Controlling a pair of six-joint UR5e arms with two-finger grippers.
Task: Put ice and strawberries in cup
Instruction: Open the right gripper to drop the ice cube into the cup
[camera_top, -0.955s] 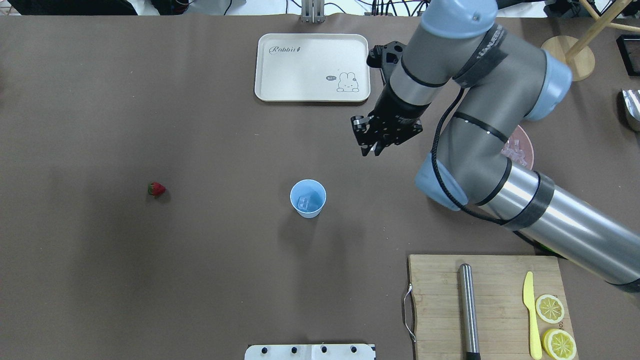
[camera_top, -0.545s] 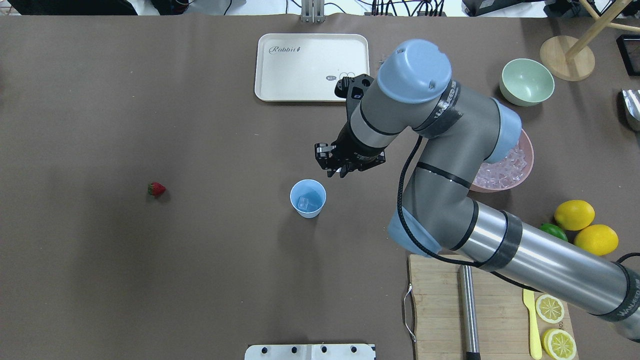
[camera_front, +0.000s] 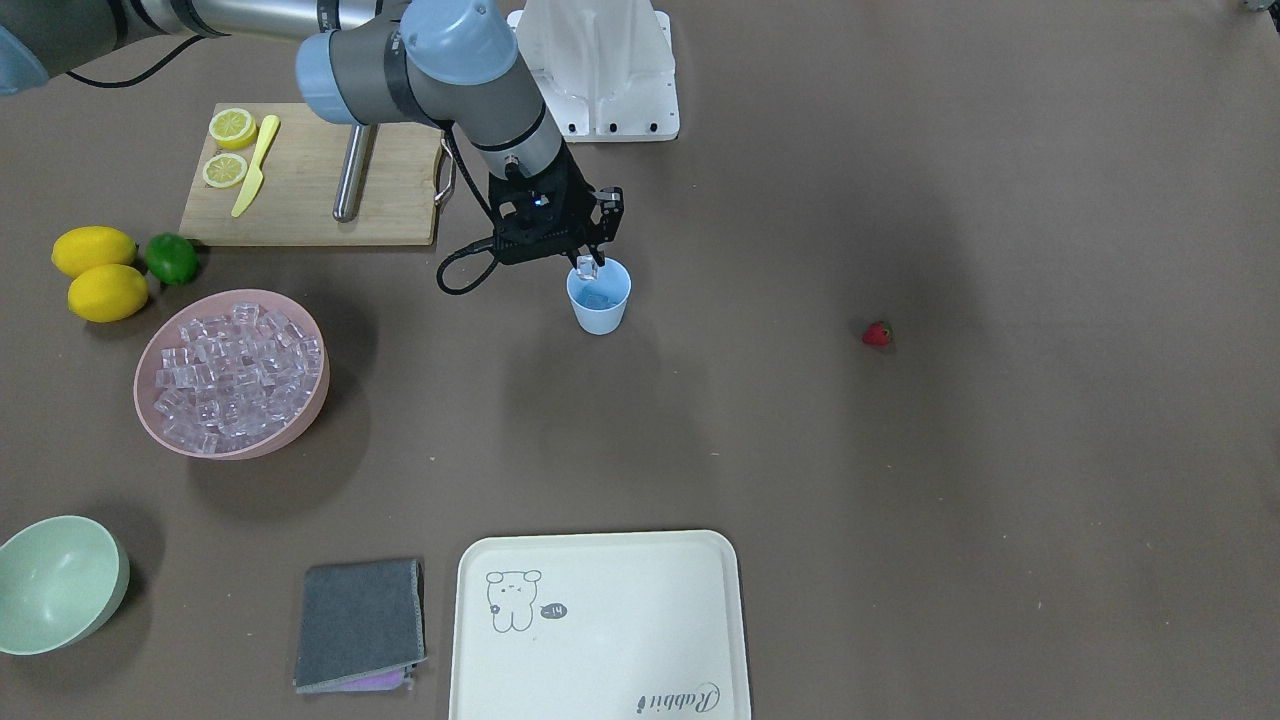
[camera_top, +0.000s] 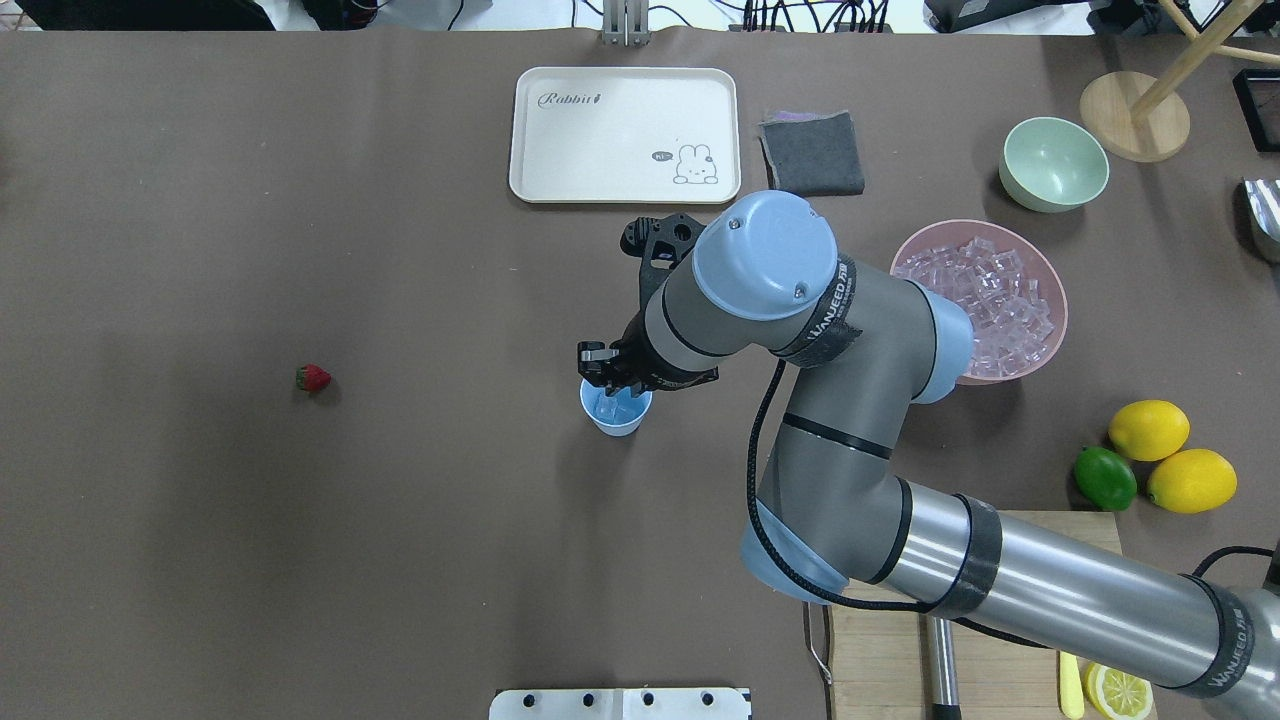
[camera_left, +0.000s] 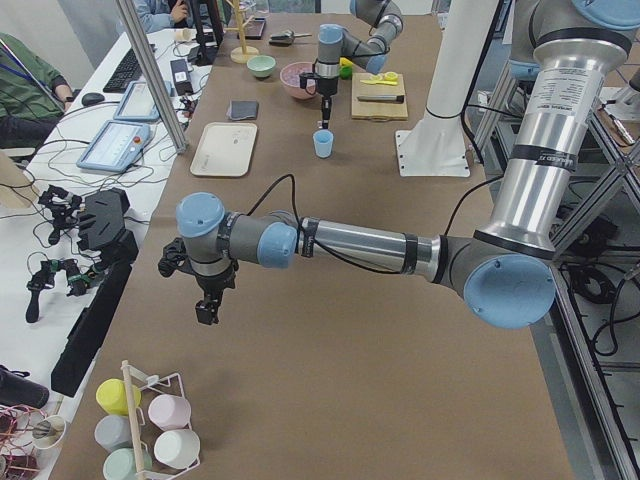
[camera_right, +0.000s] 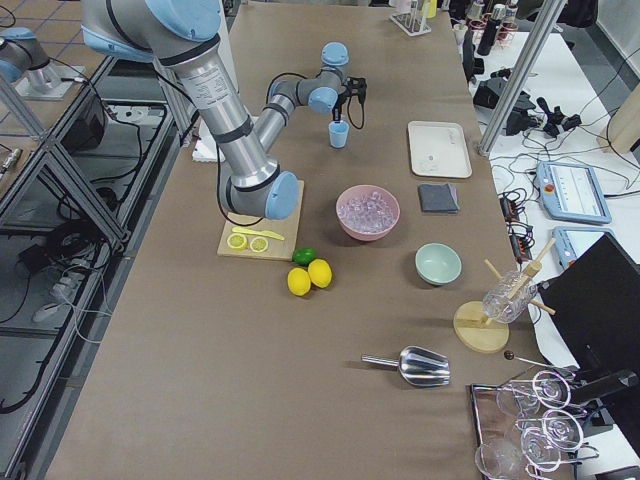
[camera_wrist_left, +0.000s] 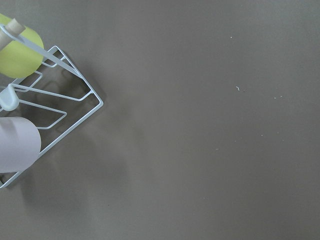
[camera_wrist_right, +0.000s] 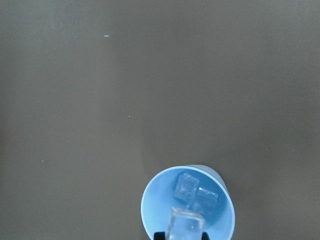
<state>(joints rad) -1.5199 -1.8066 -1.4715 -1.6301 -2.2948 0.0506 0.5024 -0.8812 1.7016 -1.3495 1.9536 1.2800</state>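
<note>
Ice (camera_wrist_right: 186, 226) in right hand (camera_front: 588, 264), hidden overhead

The right gripper (camera_front: 587, 263), closed on an ice cube (camera_wrist_right: 186, 224), is hanging directly over the cup (camera_front: 600, 305) and blocking its mouth from above. The right arm (camera_top: 830, 480) is spanning the table (camera_top: 200, 550) from the cup back toward the cutting board (camera_front: 300, 200), closing off that side; the pink bowl (camera_front: 245, 449) is standing beside the arm. A broad bare stretch of table is lying between the cup and the strawberry (camera_top: 312, 377). The tray (camera_top: 560, 140) is lying flat, apart from the cup.
</note>
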